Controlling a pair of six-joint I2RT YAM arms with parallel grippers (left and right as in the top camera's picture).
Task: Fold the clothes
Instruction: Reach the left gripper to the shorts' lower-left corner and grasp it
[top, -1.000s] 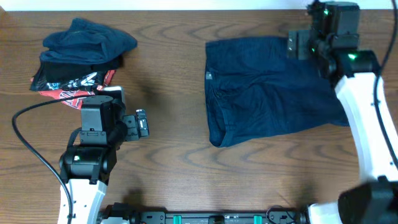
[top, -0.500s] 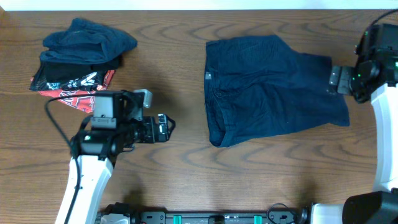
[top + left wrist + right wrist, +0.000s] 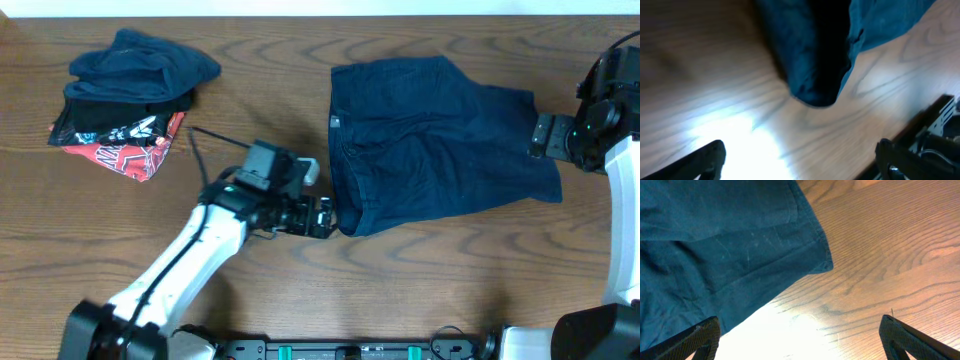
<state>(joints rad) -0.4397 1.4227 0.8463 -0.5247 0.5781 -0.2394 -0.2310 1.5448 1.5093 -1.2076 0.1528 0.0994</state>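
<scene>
Navy shorts (image 3: 430,140) flat, folded in half. My left claw (image 3: 325,216) has swung to their near-left corner, right claw (image 3: 538,135) now at right hem. Both wide, empty; grasps next.

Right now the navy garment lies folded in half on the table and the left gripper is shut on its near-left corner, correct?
One thing is wrong: the left gripper is open, not shut. The left wrist view shows its jaws wide apart, with the corner of the navy garment ahead of them and not gripped. The rest stands: the garment lies folded in half and the gripper is at its near-left corner.
</scene>
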